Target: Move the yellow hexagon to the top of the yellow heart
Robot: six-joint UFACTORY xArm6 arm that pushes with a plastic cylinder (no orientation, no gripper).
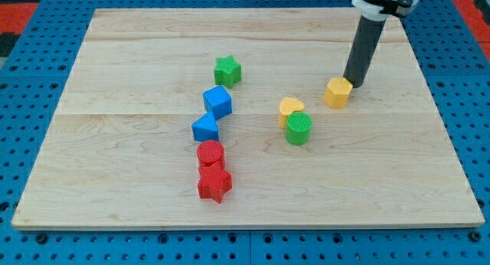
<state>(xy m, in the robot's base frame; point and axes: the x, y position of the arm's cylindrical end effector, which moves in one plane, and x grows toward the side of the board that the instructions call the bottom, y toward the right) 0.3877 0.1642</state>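
Red star (214, 184) at the view's bottom; yellow heart (290, 108) mid-board against a green cylinder (298, 128); yellow hexagon (338, 92) to its upper right, my tip (354, 83) touching its right side.

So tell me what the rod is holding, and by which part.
Nothing is held. My tip rests at the upper right edge of the yellow hexagon block, only able to push it.

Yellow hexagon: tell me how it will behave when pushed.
The hexagon sits flat, so it likely slides rather than rolls. Low and squat, it seems unlikely to tip. My tip touches its upper-right corner, so it may turn.
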